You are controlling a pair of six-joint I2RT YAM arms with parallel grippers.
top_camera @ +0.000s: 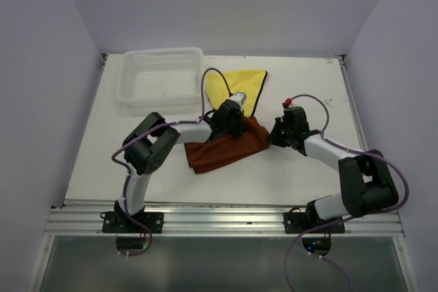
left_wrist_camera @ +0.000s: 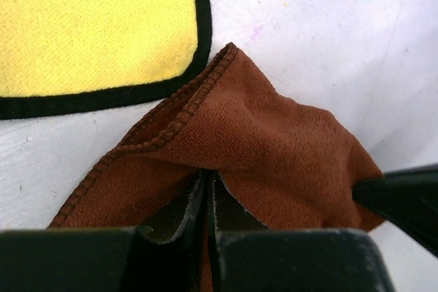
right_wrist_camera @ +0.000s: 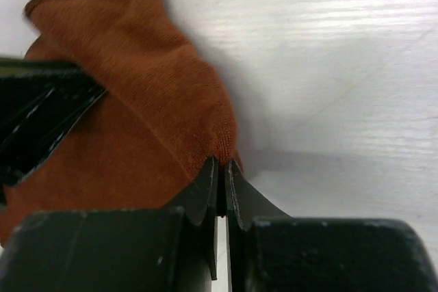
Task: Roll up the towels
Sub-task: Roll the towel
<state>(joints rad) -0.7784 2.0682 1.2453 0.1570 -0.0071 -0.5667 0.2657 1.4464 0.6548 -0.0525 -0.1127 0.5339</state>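
Aluminium rail [top_camera: 219,218] edges the white bench's [top_camera: 102,162] near side; pale walls [top_camera: 41,66] close 3 sides. White mesh basket [top_camera: 163,52] sits at the far left corner. Left gripper [left_wrist_camera: 209,179], fingers pressed together, pinches the rust-brown towel [left_wrist_camera: 274,141] mid-bench. Yellow towel [top_camera: 239,83] lies flat just beyond, toward the far edge. Right gripper [right_wrist_camera: 220,165] pinches the rust-brown towel's right edge.

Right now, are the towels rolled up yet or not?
Not yet, nothing looks rolled. In hand: the brown towel is bunched up, pinched by the left gripper and the right gripper. The yellow towel lies flat behind it, in no gripper. Left to do: roll both.
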